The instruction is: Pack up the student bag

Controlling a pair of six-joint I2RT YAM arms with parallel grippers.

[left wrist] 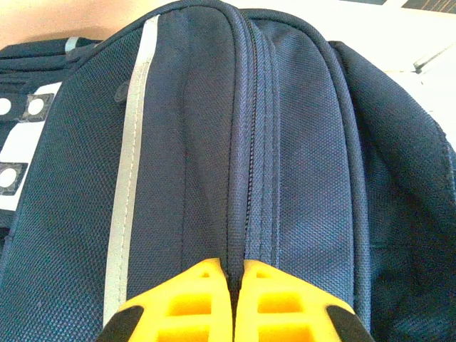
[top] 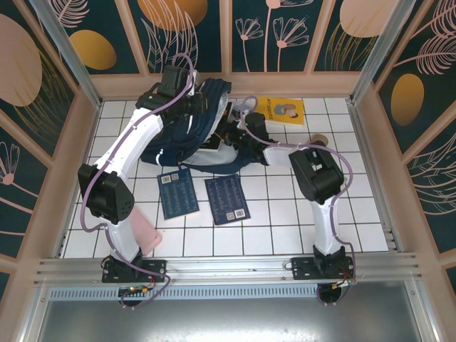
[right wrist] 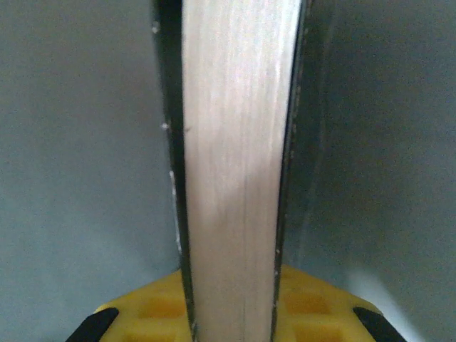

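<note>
The large navy-blue fabric student bag [top: 174, 151], with thin white reflective stripes, lay at the far middle of the white tiled surface [top: 285, 221]. The left gripper [left wrist: 234, 274] was pinched shut on the bag's ridge of fabric beside the zip, apparently holding the mouth up. The right gripper [right wrist: 231, 288] clamped a thick dark-covered book [right wrist: 231, 142], its pale page edges facing the wrist camera. Grey lining showed on both sides, so the book seemed to be partway inside.

The step in hand looked like slipping this book in. The next move would call for pushing it deeper, then letting go without dragging it back out.

Just near of the bag lay a dark blue flat booklet [top: 177, 192] and a second booklet [top: 226, 199]. A yellow paperback [top: 283, 111] lay at the far right. All three probably awaited packing.
</note>
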